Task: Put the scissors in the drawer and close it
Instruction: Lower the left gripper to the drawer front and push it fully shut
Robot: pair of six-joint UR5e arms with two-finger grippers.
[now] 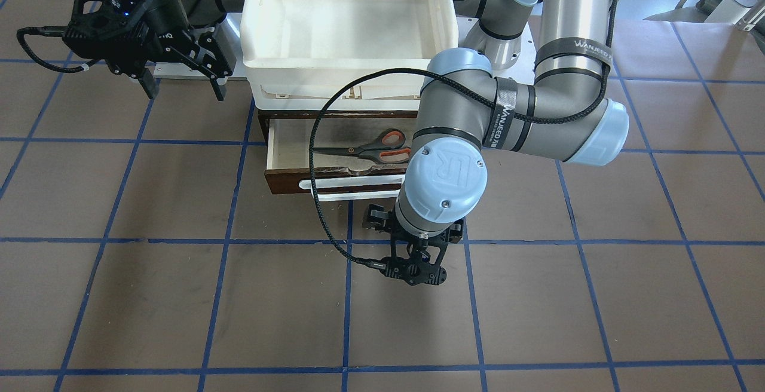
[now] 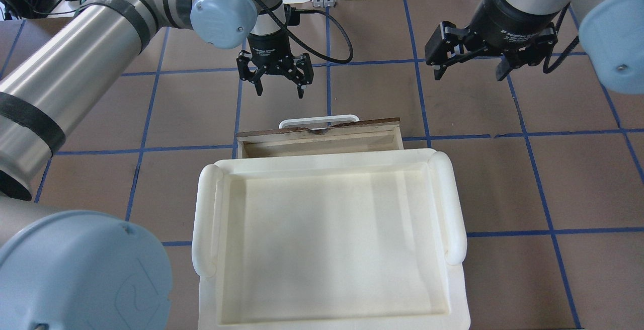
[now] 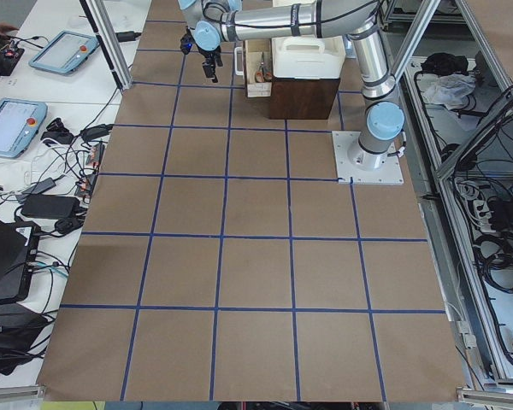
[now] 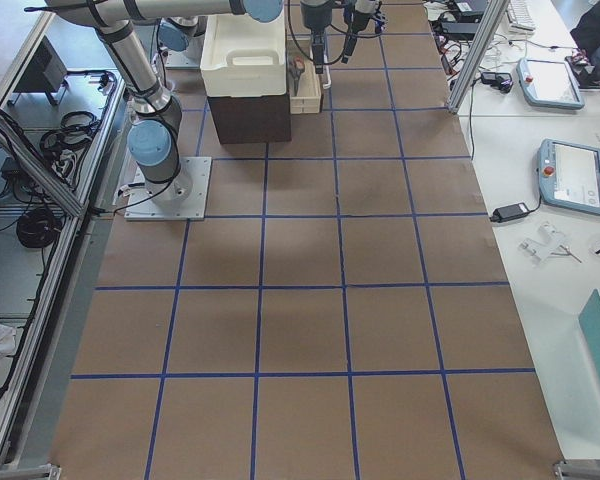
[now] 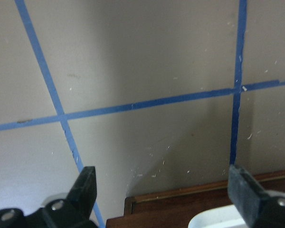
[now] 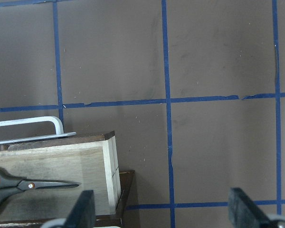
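- Drawer (image 1: 281,181), a shallow box with a pale plywood inside, dark brown wood front and white bar handle (image 1: 349,184), stands pulled out from under a large white plastic tray (image 2: 206,219) on the brown table (image 1: 119,296) gridded with blue tape.
- Left gripper (image 2: 280,91), black and two-fingered, hangs over the table just in front of the handle, jaws spread and holding nothing.
- Right gripper (image 2: 469,74), its twin, hovers off to the drawer's side, jaws likewise released and bare.
- Scissors (image 1: 373,148), a small pair with grey blades and orange-red loop linings, lie flat inside the drawer, blades pointing toward the robot's right.
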